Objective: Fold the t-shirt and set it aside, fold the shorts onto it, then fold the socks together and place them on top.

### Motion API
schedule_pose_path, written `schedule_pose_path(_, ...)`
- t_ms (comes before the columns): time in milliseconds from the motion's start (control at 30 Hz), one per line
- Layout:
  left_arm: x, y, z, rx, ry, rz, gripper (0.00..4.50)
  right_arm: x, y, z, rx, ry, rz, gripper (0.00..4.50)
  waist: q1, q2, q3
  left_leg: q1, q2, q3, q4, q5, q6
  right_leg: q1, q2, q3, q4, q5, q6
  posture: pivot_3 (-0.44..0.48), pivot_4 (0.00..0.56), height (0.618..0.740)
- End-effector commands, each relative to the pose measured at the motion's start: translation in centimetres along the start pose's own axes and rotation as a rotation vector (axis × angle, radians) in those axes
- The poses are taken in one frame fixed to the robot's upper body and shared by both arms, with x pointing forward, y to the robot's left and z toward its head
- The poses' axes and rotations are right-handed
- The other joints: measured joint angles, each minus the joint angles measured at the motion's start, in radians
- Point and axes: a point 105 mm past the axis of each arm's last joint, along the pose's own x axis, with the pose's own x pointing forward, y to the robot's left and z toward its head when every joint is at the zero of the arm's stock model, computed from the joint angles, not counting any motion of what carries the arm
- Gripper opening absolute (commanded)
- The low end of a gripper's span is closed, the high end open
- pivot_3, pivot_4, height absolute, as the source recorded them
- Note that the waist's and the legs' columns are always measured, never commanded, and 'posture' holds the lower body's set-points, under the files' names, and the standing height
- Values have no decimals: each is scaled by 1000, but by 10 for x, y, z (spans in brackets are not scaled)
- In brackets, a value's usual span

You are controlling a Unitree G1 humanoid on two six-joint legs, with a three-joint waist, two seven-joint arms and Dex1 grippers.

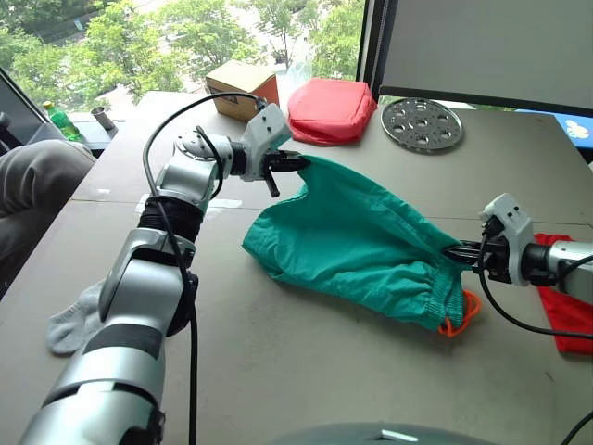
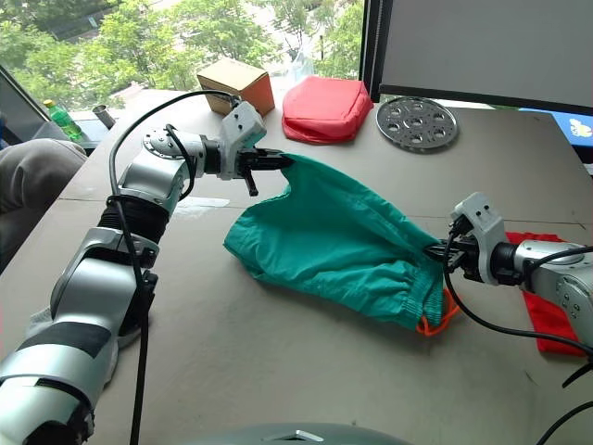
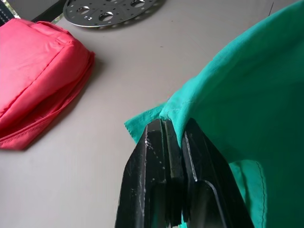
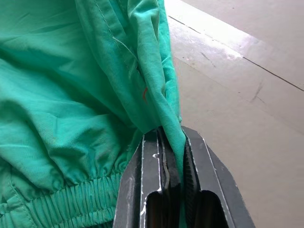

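Shorts stage, mid-fold by my reading. Both grippers are clamped on the shorts (image 1: 357, 236), which hang stretched between them, with the lower part resting on the table (image 1: 306, 371).

Left gripper (image 1: 298, 164): fingers pinched together on a hem corner, held up off the table; the wrist view confirms cloth nipped between the pads. Right gripper (image 1: 456, 251): fingers closed on a bunch of cloth just above the gathered waistband, low near the table. Orange drawstring (image 1: 460, 318) loops out just below and to the left of this gripper.

T-shirt (image 1: 567, 315): a flat red patch on the table beside and behind the right gripper, under its forearm. It looks already set aside, so step one is likely done, though the quality of the fold cannot be judged because most of it is cut off by the frame edge and the arm.

Socks (image 1: 76, 318): grey knit on the table well behind the left gripper, beside that forearm, untouched. I can make out one lump; whether both socks lie there I cannot tell.

Left to do: finish folding the shorts, lay them on the t-shirt, then pair the socks and put them on top.

Beyond the left gripper sit a red pouch (image 1: 331, 109), a cardboard box (image 1: 241, 88) and a perforated metal disc (image 1: 422, 122).
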Motion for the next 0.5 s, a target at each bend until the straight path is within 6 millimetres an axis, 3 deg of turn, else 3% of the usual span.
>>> schedule_pose_path(33,18,1,-2,102,39,49,15,4,-10,4,-7,-2,-80,0,0,0,0,0,0,0,0,0,0,0,0,0,0,0,0,0,150,739)
schedule_pose_path(100,24,0,-18,92,92,77,15,9,-8,4,-17,1,-73,0,-1,0,0,0,0,0,0,0,0,0,0,0,1,0,0,0,150,739)
schedule_pose_path(200,20,3,-33,23,107,117,947,13,-6,6,-39,-23,-74,890,-9,0,0,0,0,0,0,0,0,-1,0,0,2,0,0,0,150,739)
schedule_pose_path(267,13,5,-32,-43,59,108,1989,9,-7,8,-70,-38,-98,1961,-12,0,0,0,0,0,0,0,0,-1,0,0,4,0,0,0,150,739)
schedule_pose_path(367,-16,12,-22,-213,-91,65,3437,-12,-3,13,-128,-103,-81,3450,-12,0,0,-1,0,0,0,0,0,-2,0,-1,4,0,0,0,150,739)
schedule_pose_path(400,-26,14,-18,-260,-133,54,3813,-18,-1,14,-166,-121,-75,3483,-16,0,0,-1,0,0,0,0,0,-2,-1,-1,4,0,0,0,150,739)
schedule_pose_path(500,-65,9,-14,-404,-236,28,3813,-37,16,17,-241,-224,-2,3483,-23,0,0,0,0,0,0,0,0,-1,-1,0,3,0,0,0,150,739)
